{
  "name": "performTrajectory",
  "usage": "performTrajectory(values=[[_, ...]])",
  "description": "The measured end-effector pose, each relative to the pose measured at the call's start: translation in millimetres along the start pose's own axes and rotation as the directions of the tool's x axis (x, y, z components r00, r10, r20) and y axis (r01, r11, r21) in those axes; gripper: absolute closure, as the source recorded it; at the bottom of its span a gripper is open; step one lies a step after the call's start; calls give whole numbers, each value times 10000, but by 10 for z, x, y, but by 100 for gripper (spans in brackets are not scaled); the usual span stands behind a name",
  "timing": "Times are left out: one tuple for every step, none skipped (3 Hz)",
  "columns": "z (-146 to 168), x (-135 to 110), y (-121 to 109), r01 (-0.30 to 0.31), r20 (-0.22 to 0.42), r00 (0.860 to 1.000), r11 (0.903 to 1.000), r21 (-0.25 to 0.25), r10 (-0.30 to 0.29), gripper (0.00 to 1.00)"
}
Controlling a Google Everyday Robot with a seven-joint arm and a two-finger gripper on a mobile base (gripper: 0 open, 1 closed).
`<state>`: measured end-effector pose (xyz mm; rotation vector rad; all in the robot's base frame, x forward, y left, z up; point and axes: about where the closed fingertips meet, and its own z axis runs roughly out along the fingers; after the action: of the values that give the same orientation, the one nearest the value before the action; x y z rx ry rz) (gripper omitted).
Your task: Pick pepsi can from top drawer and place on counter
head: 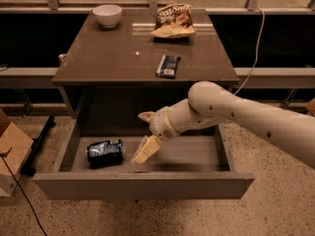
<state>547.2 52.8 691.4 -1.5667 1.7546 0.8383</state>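
The pepsi can (105, 153), dark blue with silvery markings, lies on its side in the left part of the open top drawer (142, 186). My gripper (141, 137) hangs over the drawer's middle, just right of the can and not touching it. Its fingers (146, 149) are spread apart and hold nothing. The counter (123, 53) is the table top above and behind the drawer. My white arm reaches in from the right.
On the counter stand a white bowl (107, 14) at the back left, a chip bag (172, 21) at the back, and a flat dark-blue snack packet (168, 66) near the front right. A cardboard box (11, 154) sits on the floor at the left.
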Motion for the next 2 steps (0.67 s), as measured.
performTrajectory(values=[[368,15,-1,-8,353,9994,9985,-552,28,0],[703,-7,27,-70,659,9977,9943,-1065,141,0]])
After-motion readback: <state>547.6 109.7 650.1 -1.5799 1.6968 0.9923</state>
